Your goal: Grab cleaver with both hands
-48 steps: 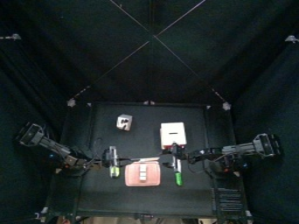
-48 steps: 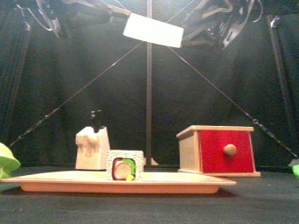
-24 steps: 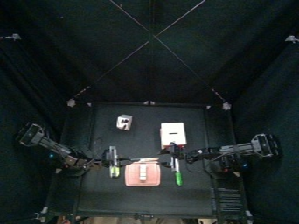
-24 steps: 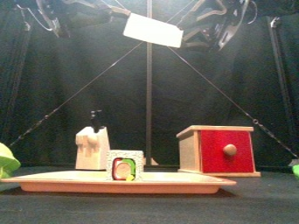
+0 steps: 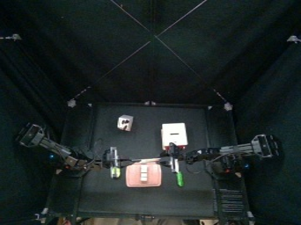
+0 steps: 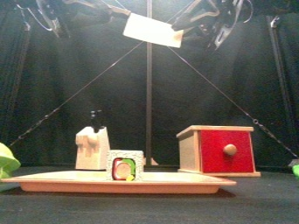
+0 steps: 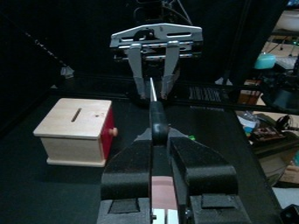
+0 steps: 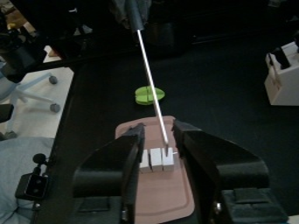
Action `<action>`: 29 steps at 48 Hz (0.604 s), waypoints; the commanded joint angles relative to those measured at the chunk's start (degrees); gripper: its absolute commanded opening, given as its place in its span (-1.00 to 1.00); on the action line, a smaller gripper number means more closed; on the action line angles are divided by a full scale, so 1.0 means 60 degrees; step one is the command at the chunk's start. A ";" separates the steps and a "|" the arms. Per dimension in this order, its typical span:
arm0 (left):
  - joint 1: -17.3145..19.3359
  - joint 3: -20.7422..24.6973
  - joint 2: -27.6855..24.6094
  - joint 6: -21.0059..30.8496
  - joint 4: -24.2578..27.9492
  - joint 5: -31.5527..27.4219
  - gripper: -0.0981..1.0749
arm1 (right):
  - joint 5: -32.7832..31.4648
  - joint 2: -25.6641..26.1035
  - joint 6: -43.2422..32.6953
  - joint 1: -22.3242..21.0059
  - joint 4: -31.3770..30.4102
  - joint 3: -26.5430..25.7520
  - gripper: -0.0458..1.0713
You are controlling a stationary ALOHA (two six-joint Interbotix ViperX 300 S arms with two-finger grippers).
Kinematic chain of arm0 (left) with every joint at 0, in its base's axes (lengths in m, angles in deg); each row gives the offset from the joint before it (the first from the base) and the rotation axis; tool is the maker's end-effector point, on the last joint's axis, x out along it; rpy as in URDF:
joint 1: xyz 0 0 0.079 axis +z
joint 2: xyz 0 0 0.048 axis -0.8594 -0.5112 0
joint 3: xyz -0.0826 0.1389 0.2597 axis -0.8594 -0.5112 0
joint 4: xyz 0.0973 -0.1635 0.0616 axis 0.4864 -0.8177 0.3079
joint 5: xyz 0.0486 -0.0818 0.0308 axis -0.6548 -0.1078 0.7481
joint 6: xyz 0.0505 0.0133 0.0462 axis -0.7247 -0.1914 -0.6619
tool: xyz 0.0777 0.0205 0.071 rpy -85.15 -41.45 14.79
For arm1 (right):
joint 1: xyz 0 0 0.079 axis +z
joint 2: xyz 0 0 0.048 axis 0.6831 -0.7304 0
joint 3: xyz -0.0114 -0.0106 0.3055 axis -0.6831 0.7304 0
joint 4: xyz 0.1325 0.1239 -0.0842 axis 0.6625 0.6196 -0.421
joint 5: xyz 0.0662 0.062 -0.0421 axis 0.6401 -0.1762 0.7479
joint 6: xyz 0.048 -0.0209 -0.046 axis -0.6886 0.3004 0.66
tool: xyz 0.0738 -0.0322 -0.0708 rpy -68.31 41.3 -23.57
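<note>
Jaws first. Left gripper (image 7: 156, 150): clamped on the dark handle of the cleaver (image 6: 152, 30), seen edge-on in my left wrist view. Right gripper (image 8: 162, 144): its two jaws stand apart, one on each side of the white blade's far end. From the left wrist camera I see a gap between each jaw and the blade, so I log no grip on that side.

Cleaver position: held high above the table, tilted, handle end toward the left arm. In the front view it sits at 12 o'clock from the sushi roll (image 6: 125, 166). In the top view it shows as a thin white line between the two grippers.

Count of things on the table:
- 1 pink tray (image 5: 143, 177), near the front edge at 6 o'clock from the table's middle.
- 1 sushi roll, standing on that tray.
- 1 wooden box (image 6: 218, 149) with a red front and a round knob, at about 1 o'clock from the tray. My left wrist view shows a slot in its top.
- 1 small white object (image 6: 93, 146) with a dark tip, at about 11 o'clock from the tray. I cannot tell what it is.
- 1 flat green round thing (image 8: 149, 94), seen from the right wrist camera beyond the tray.

Arms: 2, one from each side, meeting over the tray.
</note>
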 commanded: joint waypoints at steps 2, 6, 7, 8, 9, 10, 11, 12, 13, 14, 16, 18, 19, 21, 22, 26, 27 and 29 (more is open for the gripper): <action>-0.0015 0.0117 0.0044 0.0000 0.0044 -0.0059 -0.14 | 0.0117 0.0059 0.0015 -0.0029 0.0015 -0.0220 0.23; -0.0015 0.0117 0.0044 0.0000 0.0044 -0.0059 -0.14 | 0.0132 0.0029 0.0015 -0.0015 0.0015 -0.0220 0.14; -0.0015 0.0103 0.0044 0.0000 0.0044 -0.0059 -0.14 | 0.0132 0.0044 0.0015 -0.0029 0.0015 -0.0220 0.12; -0.0015 0.0103 0.0044 0.0000 0.0044 -0.0059 -0.14 | 0.0132 0.0029 0.0015 -0.0029 0.0015 -0.0220 0.10; -0.0015 0.0103 0.0044 0.0000 0.0044 -0.0059 -0.14 | 0.0132 0.0029 0.0015 -0.0029 0.0015 -0.0220 0.07; -0.0015 0.0103 0.0044 0.0000 0.0044 -0.0059 -0.14 | 0.0132 0.0029 0.0015 -0.0015 0.0015 -0.0220 0.05; -0.0015 0.0103 0.0059 0.0000 0.0044 -0.0059 -0.14 | 0.0132 0.0029 0.0015 -0.0029 0.0015 -0.0234 0.03; -0.0015 0.0103 0.0044 0.0000 0.0044 -0.0059 -0.14 | 0.0132 0.0029 0.0029 -0.0029 0.0015 -0.0234 0.00; -0.0015 0.0103 0.0044 0.0000 0.0044 -0.0059 -0.14 | 0.0132 0.0029 0.0029 -0.0029 0.0015 -0.0234 -0.02; -0.0015 0.0103 0.0044 0.0000 0.0059 -0.0059 -0.14 | 0.0132 0.0029 0.0029 -0.0029 0.0015 -0.0220 -0.04; -0.0015 0.0088 0.0044 -0.0015 0.0044 -0.0059 -0.14 | 0.0132 0.0029 0.0029 -0.0029 0.0015 -0.0205 -0.09; -0.0015 0.0088 0.0059 -0.0029 0.0059 -0.0059 -0.14 | 0.0132 0.0029 0.0029 -0.0029 0.0015 -0.0205 -0.15; -0.0015 0.0073 0.0059 -0.0015 0.0044 -0.0059 -0.14 | 0.0132 0.0029 0.0029 -0.0044 0.0015 -0.0205 -0.19; -0.0015 0.0073 0.0059 -0.0029 0.0059 -0.0059 -0.14 | 0.0132 0.0029 0.0029 -0.0073 0.0015 -0.0190 -0.26; -0.0015 0.0059 0.0044 -0.0029 0.0044 -0.0059 -0.14 | 0.0132 0.0029 0.0029 -0.0088 0.0015 -0.0190 -0.29; -0.0015 0.0059 0.0044 -0.0029 0.0015 -0.0059 -0.14 | 0.0132 0.0044 0.0015 -0.0146 0.0015 -0.0176 -0.42; -0.0015 0.0059 0.0044 -0.0029 0.0000 -0.0059 -0.14 | 0.0132 0.0044 0.0015 -0.0176 0.0015 -0.0176 -0.44; -0.0015 0.0044 0.0044 -0.0029 0.0000 -0.0059 -0.14 | 0.0132 0.0044 0.0029 -0.0190 0.0015 -0.0176 -0.51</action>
